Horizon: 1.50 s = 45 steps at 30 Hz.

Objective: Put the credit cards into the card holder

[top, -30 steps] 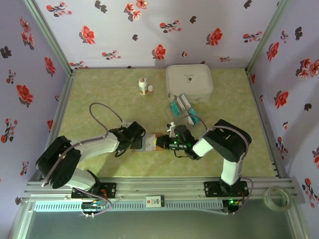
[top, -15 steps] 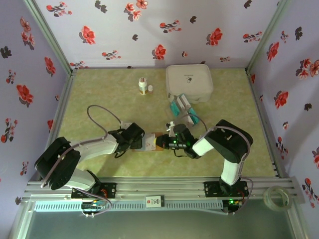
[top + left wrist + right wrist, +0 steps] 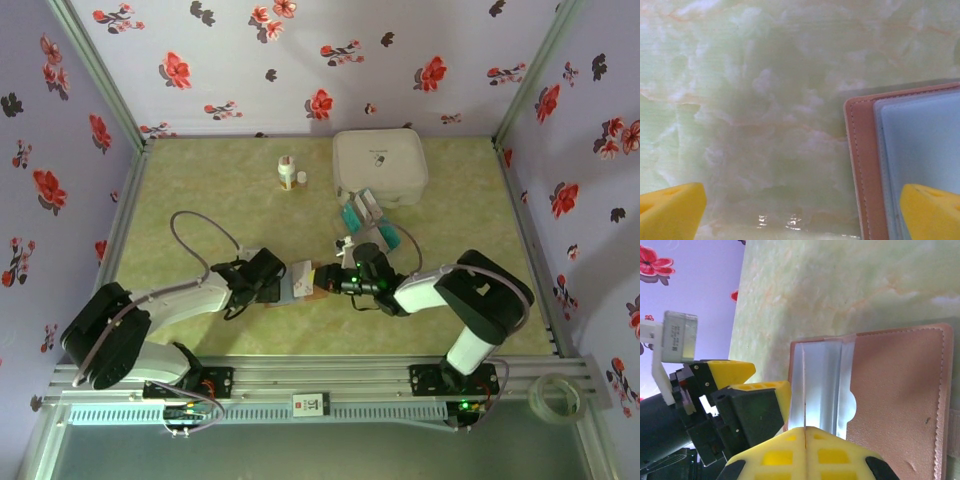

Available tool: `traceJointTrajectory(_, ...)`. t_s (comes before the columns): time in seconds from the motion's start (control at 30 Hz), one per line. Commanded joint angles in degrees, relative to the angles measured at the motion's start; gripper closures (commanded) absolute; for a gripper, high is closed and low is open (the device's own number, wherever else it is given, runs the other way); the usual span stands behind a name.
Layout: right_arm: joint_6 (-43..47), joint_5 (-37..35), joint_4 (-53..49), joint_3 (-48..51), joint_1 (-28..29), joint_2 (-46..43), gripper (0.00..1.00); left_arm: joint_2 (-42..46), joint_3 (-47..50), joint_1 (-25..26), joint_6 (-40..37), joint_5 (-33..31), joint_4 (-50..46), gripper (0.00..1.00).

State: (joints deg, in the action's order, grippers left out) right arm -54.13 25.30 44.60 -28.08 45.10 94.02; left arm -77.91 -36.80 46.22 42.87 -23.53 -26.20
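Note:
The card holder (image 3: 303, 283) lies open on the green table between both grippers; its tan cover (image 3: 900, 400) and grey-blue pocket (image 3: 822, 385) face my right wrist camera. My right gripper (image 3: 804, 432) is shut on a thin credit card (image 3: 804, 390), seen edge-on, standing over the pocket's left part. My left gripper (image 3: 800, 212) is open, low over the table, its right fingertip (image 3: 930, 210) over the holder's grey-blue pocket. From above, the left gripper (image 3: 283, 283) and right gripper (image 3: 322, 280) meet at the holder. More credit cards (image 3: 362, 210) lie behind, some teal (image 3: 388, 238).
A big white square box (image 3: 380, 165) stands at the back right, close to the loose cards. A small bottle (image 3: 288, 173) stands at the back middle. A roll of tape (image 3: 555, 395) lies off the table at the near right. Flowered walls enclose the table.
The right arm's elbow has swung out to the right and its gripper has risen a little over the holder. The left arm has barely moved. Both grippers kept their state.

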Motion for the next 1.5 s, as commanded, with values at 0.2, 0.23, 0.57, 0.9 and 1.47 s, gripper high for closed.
traceJointTrajectory(0.2,3.39,-1.58,-4.8,-1.21,-0.81,-2.63,1.0,1.53,-1.36,-0.26,-2.67,0.77,-2.25,0.0)
traceJointTrajectory(0.23,3.33,-1.56,-4.32,-1.19,-0.8,-2.25,1.0,1.48,-1.26,-0.24,-2.66,0.82,-2.0,0.0)
traceJointTrajectory(0.57,2.65,-1.28,0.05,-0.84,-0.81,0.53,1.0,0.22,-0.6,0.2,-1.79,0.8,-0.73,0.0)
traceJointTrajectory(0.9,2.04,-1.27,3.59,-0.23,-0.97,1.84,1.0,-0.88,2.25,0.45,0.22,0.77,0.35,0.0)
traceJointTrajectory(1.47,1.2,-1.23,10.14,0.56,-1.1,6.56,1.0,-0.93,3.53,0.5,1.39,0.5,0.18,0.0)
